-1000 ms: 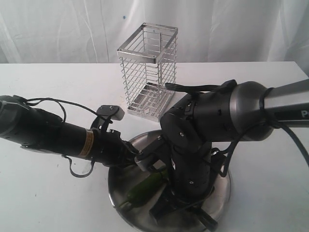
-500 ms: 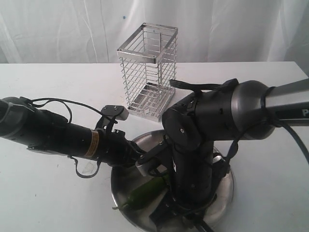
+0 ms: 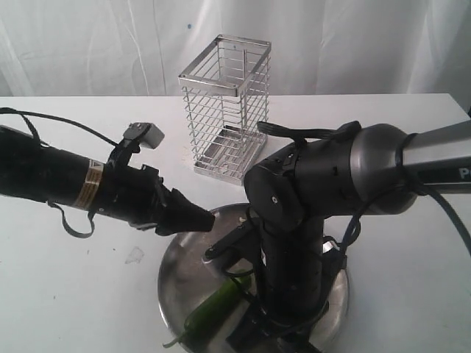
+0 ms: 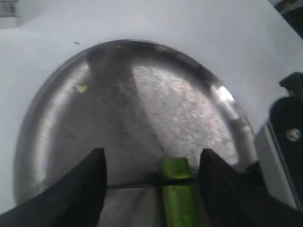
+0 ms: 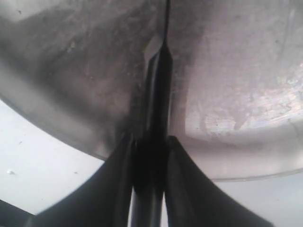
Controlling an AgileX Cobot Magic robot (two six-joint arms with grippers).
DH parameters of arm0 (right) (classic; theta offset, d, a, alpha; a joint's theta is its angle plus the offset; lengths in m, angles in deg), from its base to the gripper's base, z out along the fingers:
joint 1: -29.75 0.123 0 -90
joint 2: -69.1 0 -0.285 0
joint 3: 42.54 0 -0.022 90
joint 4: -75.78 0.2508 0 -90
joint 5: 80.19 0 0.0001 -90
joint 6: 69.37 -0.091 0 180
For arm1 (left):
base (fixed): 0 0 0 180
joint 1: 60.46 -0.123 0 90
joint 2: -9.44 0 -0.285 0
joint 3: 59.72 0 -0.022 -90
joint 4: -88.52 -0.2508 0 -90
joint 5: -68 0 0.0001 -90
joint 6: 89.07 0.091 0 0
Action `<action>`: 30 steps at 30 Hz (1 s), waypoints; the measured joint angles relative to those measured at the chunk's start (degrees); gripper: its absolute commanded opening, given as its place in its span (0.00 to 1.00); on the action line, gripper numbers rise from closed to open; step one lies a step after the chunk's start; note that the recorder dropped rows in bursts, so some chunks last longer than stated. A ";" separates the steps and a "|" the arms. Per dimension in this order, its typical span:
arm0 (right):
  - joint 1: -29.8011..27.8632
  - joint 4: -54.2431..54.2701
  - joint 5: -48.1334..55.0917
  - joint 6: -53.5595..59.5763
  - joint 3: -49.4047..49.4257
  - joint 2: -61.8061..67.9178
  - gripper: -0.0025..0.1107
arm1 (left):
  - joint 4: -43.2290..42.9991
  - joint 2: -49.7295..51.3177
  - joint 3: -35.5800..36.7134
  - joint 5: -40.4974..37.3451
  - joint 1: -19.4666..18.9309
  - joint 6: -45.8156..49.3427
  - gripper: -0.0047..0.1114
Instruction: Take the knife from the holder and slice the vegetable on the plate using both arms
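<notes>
At left, the black left gripper (image 4: 152, 156) hangs above the large round dish of dull grey stainless steel (image 3: 168, 273), its two fingers (image 4: 90, 182) spread wide and holding nothing. The small green chili-like pod (image 4: 179, 196) lies on the dish in line with the gap between them. Neither finger touches it, and its long axis runs along the fingers' line rather than across it. Behind, on the white table (image 3: 66, 309), stands the tall cage of thin shiny metal wires (image 3: 224, 110), with no knife in it. At right, the bulky black right arm (image 3: 324, 191) leans directly over the pod, nearer than its partner. The right gripper (image 5: 150, 138) is clamped on the rounded black handle of the long slim dark-bladed knife (image 5: 158, 85), whose thin edge crosses the pod's smooth, glossy skin. To pin the pod, the left fingers would likely have to drop and close across its width.
</notes>
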 measured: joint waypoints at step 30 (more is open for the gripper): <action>0.00 -1.17 2.24 1.10 0.00 0.00 0.02 | -0.33 -1.19 10.91 -18.16 14.37 -1.36 0.39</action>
